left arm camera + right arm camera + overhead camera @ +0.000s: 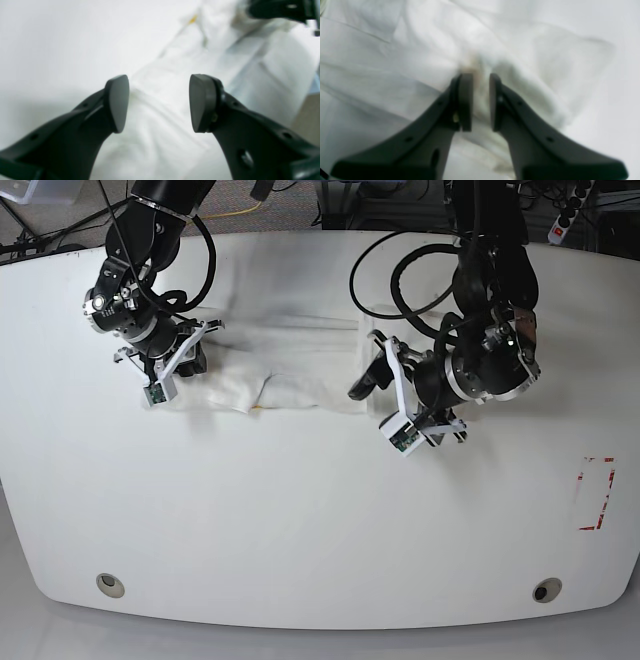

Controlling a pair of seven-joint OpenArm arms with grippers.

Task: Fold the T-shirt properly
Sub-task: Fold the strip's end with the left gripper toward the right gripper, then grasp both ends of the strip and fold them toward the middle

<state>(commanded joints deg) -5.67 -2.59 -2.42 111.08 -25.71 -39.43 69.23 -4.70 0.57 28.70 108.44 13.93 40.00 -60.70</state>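
Your white, soft cotton T-shirt (285, 365) lies bunched into a long, wrinkled band on the far half of the white oval table (300, 520), running left to right between your two arms. A small trace of orange-yellow print shows on the cloth in the left wrist view (192, 19) and at the shirt's near edge in the base view.

Your right gripper (480, 100), on the left side of the base view (185, 360), sits at the left end of the band. In its wrist view the two dark pads (466, 100) stand close together with a bunched ridge of white fabric between them. The picture is blurred, so you cannot tell for certain that the pads press the cloth, but a fold clearly fills the narrow gap.

Your left gripper (159, 102), on the right side of the base view (372, 380), is at the right end of the band. Its jaws stand wide apart with nothing between them, and the white cloth lies beyond them, stretching toward the far right of that view. The black body of the other arm shows at the top right corner there.
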